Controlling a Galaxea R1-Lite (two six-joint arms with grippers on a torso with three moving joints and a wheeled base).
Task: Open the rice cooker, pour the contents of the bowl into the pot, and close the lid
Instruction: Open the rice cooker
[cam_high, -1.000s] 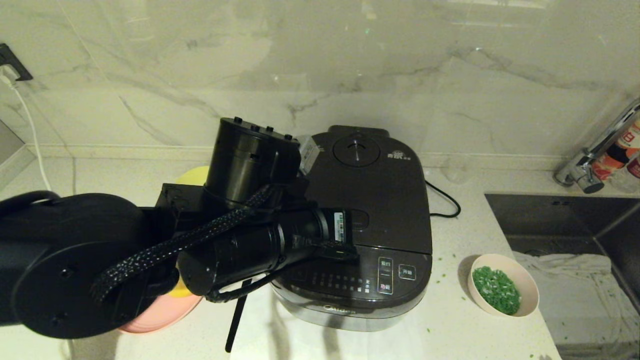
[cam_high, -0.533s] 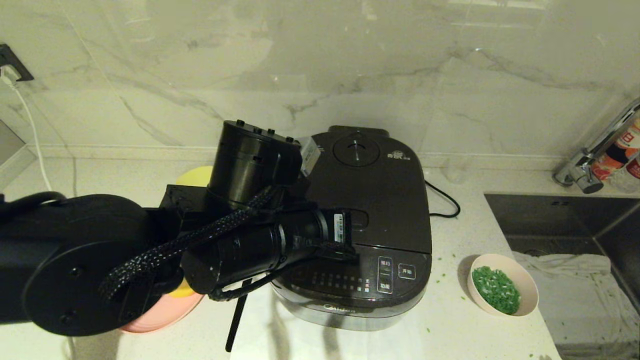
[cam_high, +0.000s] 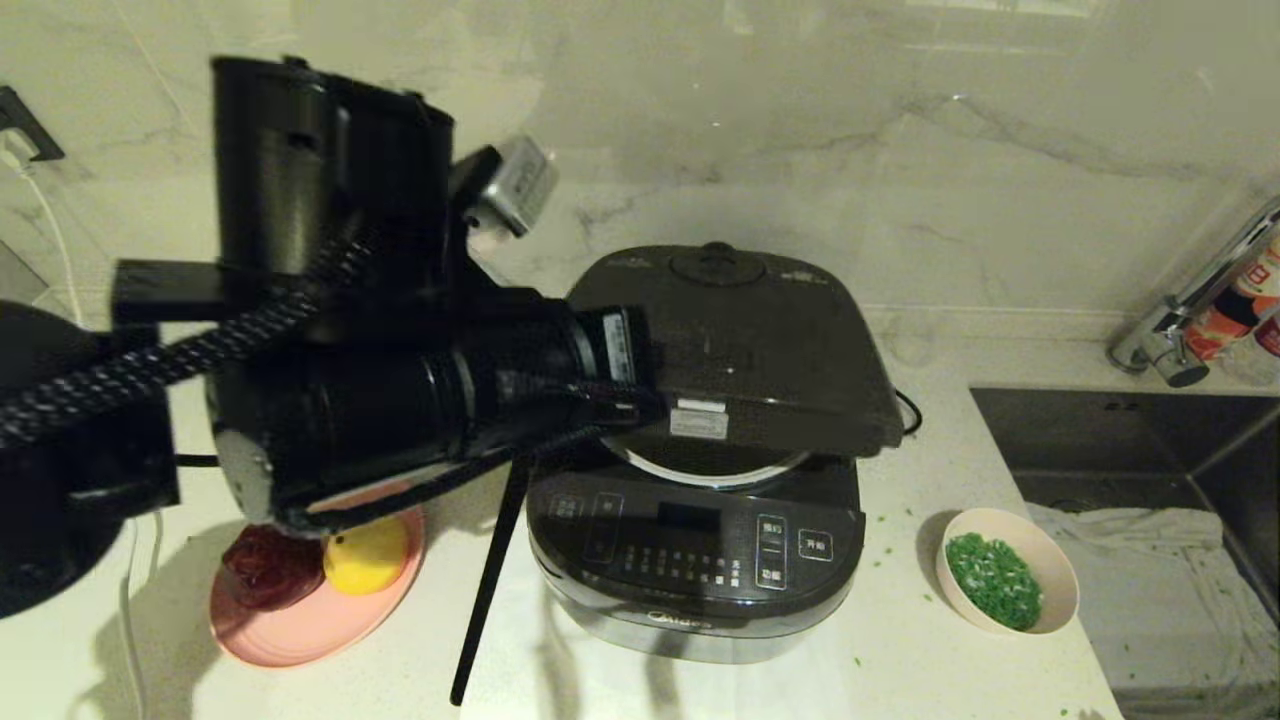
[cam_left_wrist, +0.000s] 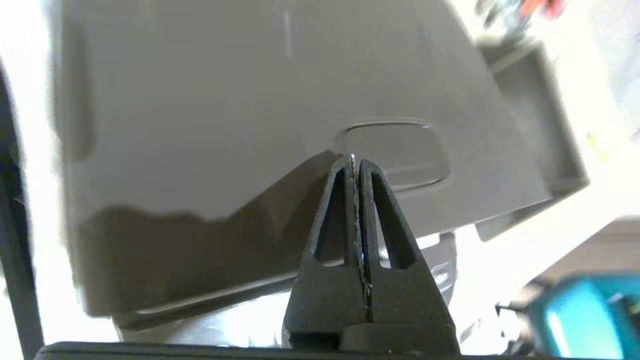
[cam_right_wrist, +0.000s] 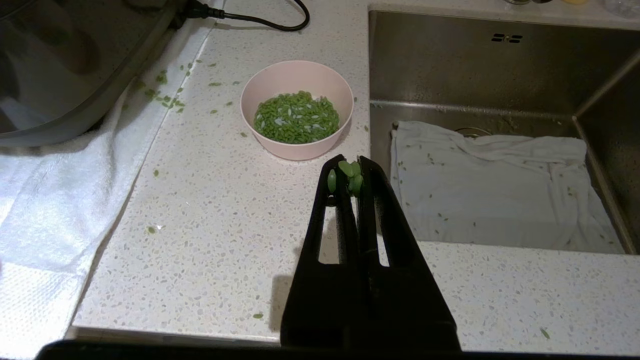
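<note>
lid (cam_high: 740, 350) sprung part way up on its rear hinge, front edge lifted clear of the rice cooker (cam_high: 700, 560), off-white rim of the pot (cam_high: 715, 468) showing in the gap. left gripper (cam_left_wrist: 357, 162) just above the lid's top face beside the rectangular latch button (cam_left_wrist: 395, 152), fingers pressed together with nothing between them, probably so as to work as one stiff tip for pushing the latch. whether the tip touches the lid cannot be told. seen from the head camera, left arm bulky in front of the cooker's left side, hiding the gripper itself. lid likely not yet at full swing, so more lifting probably needed before any pouring. bowl (cam_high: 1007, 583) near the front right corner of the countertop (cam_high: 900, 660), between the cooker and the sink (cam_high: 1130, 450), upright, holding the contents (cam_high: 992, 580), green bits heaped in it and a few strewn loose on the counter around it. right gripper (cam_right_wrist: 350, 172) parked low above the counter's front edge just this side of the bowl, fingers pressed together, some green bits stuck at the tips, handy for the bowl once the pot is open. white cloth under the cooker, perhaps against sliding. pink plate (cam_high: 310, 620) with a yellow fruit at the front left of the countertop, well apart from the work.
</note>
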